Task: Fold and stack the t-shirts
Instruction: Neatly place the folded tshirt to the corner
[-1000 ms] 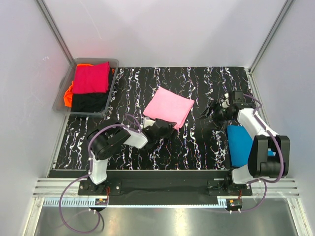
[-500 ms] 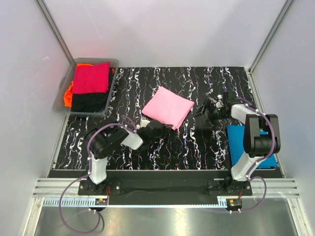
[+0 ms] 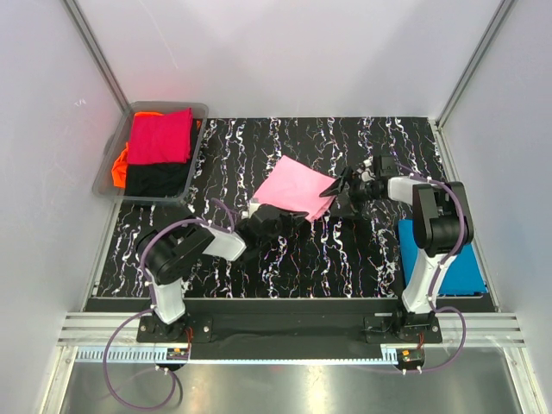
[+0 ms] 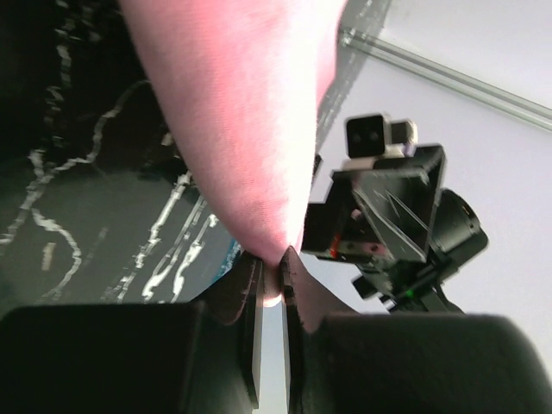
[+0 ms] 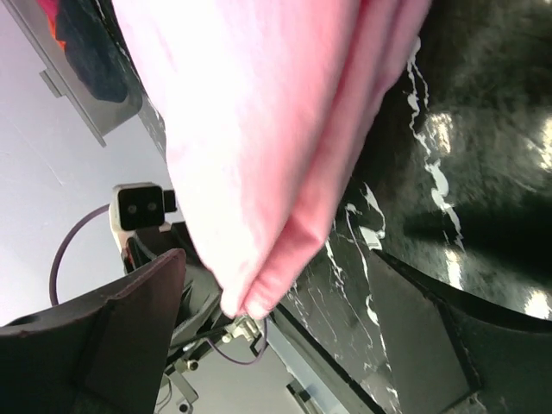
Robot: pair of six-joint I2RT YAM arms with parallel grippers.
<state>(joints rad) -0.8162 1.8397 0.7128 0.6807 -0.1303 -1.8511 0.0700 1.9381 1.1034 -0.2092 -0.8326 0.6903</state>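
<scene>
A folded light pink t-shirt (image 3: 293, 184) lies mid-table. My left gripper (image 3: 278, 216) is at its near edge and is shut on a pinch of the pink cloth (image 4: 250, 129), which rises out of the jaws (image 4: 280, 272). My right gripper (image 3: 336, 193) is open at the shirt's right corner. In the right wrist view the folded pink corner (image 5: 259, 172) hangs between the spread fingers (image 5: 129, 319) without touching them. A bright blue folded t-shirt (image 3: 435, 250) lies at the table's near right, behind the right arm.
A grey bin (image 3: 197, 110) at the far left holds crimson (image 3: 160, 136), orange (image 3: 119, 166) and black (image 3: 155, 178) shirts. White walls close in the back and sides. The table (image 3: 345, 250) is black with white marbling.
My right gripper has swung left from beside the blue shirt to the pink shirt's right corner. My left gripper has risen a little at the pink shirt's near edge.
</scene>
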